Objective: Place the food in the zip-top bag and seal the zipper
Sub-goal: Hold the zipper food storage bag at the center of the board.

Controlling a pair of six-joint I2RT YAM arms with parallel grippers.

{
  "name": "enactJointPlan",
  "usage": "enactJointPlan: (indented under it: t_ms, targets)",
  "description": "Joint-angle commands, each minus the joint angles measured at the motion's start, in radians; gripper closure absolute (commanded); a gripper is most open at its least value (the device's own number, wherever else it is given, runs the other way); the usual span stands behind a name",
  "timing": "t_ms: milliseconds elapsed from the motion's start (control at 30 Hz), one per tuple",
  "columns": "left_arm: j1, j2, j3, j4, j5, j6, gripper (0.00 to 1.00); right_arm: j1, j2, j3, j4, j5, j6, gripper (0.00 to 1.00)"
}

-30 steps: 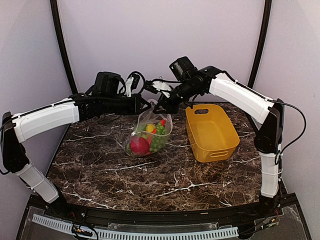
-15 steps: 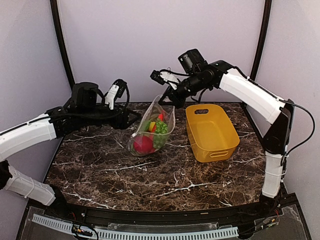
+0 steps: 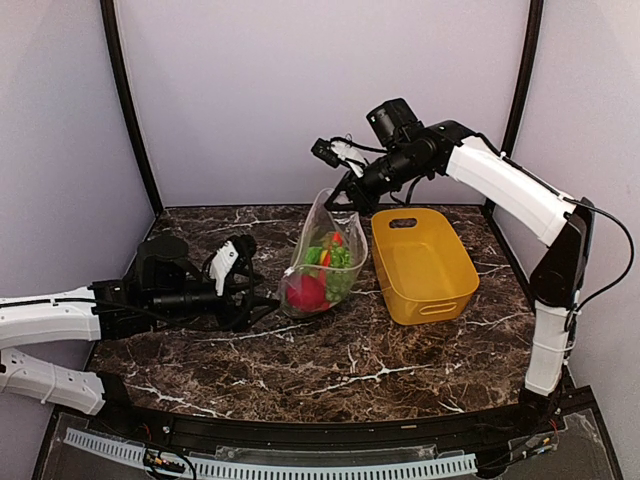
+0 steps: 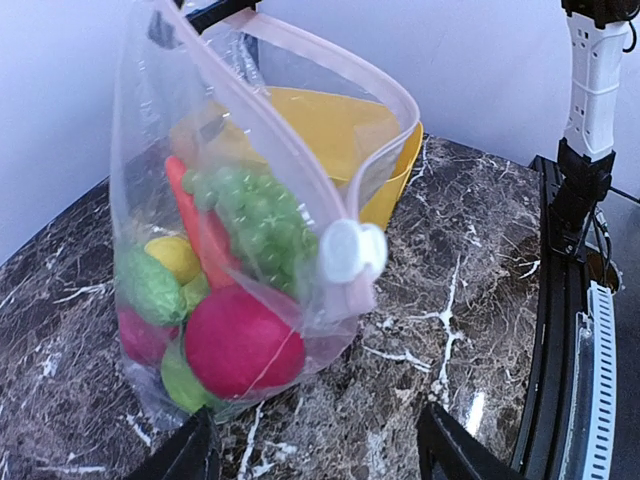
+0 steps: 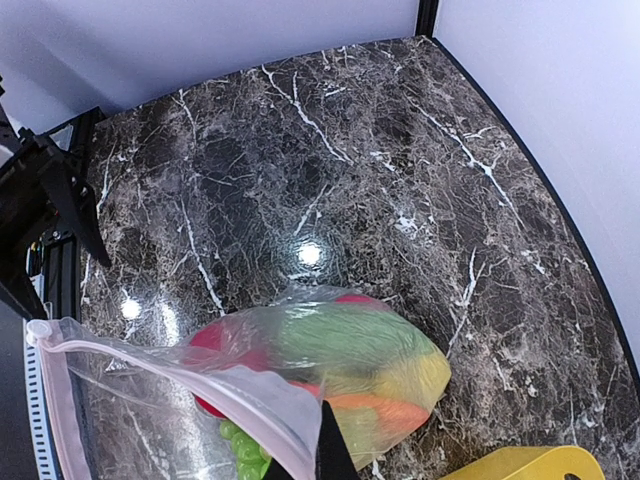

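From above, the right gripper [image 3: 348, 198] pinches the top edge of the zip-top bag [image 3: 318, 240]; the bag's base rests on the marble table [image 3: 330, 360], just left of the yellow basket [image 3: 425, 262]; the left gripper [image 3: 260, 299] lies spread, near the bag's left. The left wrist view shows the food [image 4: 243, 343] inside the bag; the zipper [image 4: 330, 75] gapes. The right wrist view shows the bag hanging at its pressed fingers [image 5: 332, 450].

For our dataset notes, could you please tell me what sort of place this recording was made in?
Most likely a lab test cell, not a kitchen: plain pale walls enclose a marble-patterned table, two robot arms are mounted at its near edge, and toy food sits in a zip-top bag.
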Motion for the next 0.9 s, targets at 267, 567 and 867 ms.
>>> enactJointPlan:
  t_ms: [267, 567, 867]
  targets:
    - [-0.040, 0.175, -0.033, 0.433, -0.057, 0.049, 0.43, -0.008, -0.034, -0.003, 0.011, -0.002, 0.013, 1.00]
    - [-0.040, 0.228, -0.043, 0.574, -0.085, 0.073, 0.60, -0.012, -0.022, 0.000, 0.012, 0.007, 0.015, 1.00]
    - [-0.040, 0.233, -0.050, 0.560, -0.091, 0.077, 0.74, -0.030, -0.022, 0.011, 0.013, -0.001, 0.029, 1.00]
